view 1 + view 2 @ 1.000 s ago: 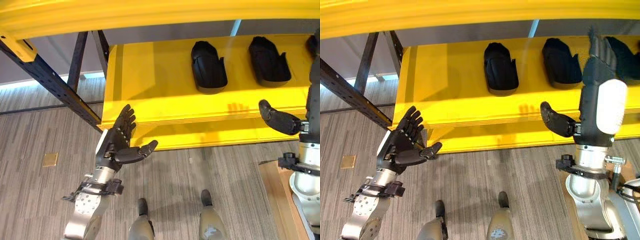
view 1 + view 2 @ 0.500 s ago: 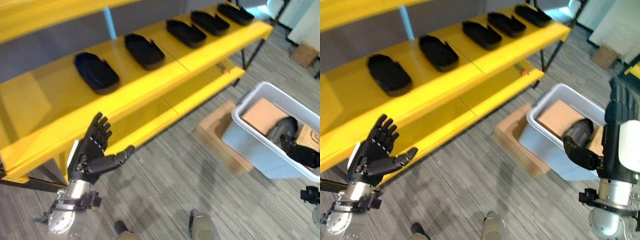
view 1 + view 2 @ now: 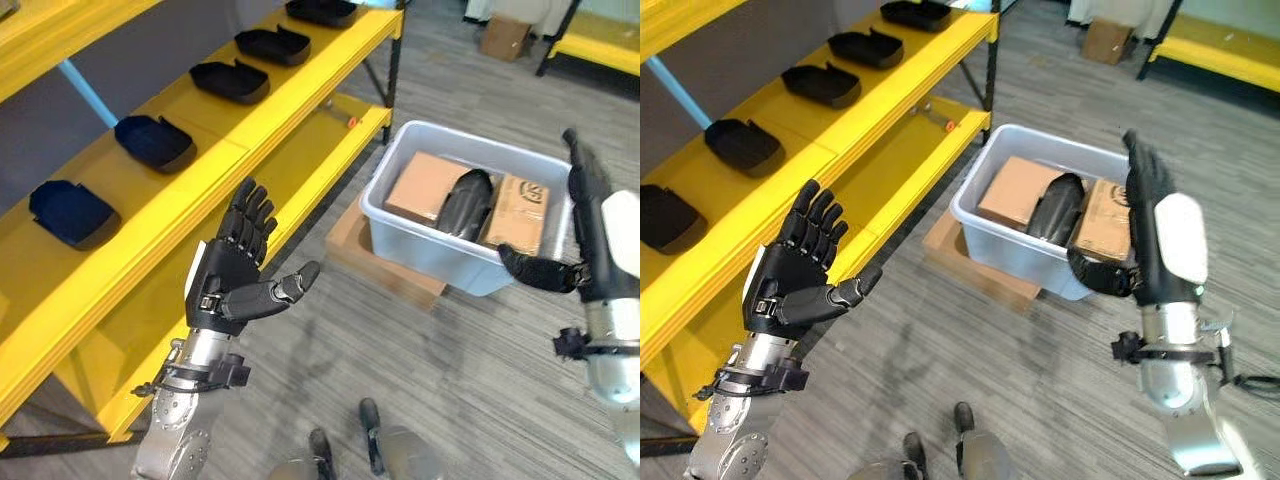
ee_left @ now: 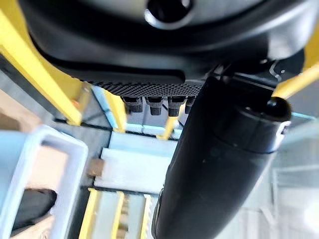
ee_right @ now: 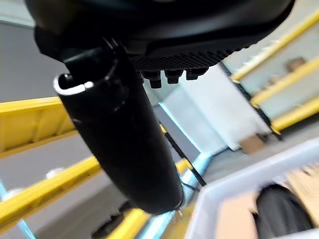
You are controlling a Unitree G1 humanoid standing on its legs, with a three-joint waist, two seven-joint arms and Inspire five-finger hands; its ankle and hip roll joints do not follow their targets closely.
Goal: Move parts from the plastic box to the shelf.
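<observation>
with both hands [image 3: 800, 275] [image 3: 1160, 245] spread and empty, i face the box [image 3: 990, 235] (one part [image 3: 1052, 212] inside) for a pick.

Warehouse — yellow shelf [image 3: 300, 90] racking, plastic box [image 3: 420, 245]

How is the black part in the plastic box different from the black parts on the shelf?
The part in the box stands tilted between two cardboard boxes, rounded back up; the shelf parts lie flat, hollow side up. The box part is wedged against its neighbours; the shelf parts sit apart in a row on the yellow shelf. All are black and look alike in shape. Both the left hand and the right hand are open and empty.
</observation>
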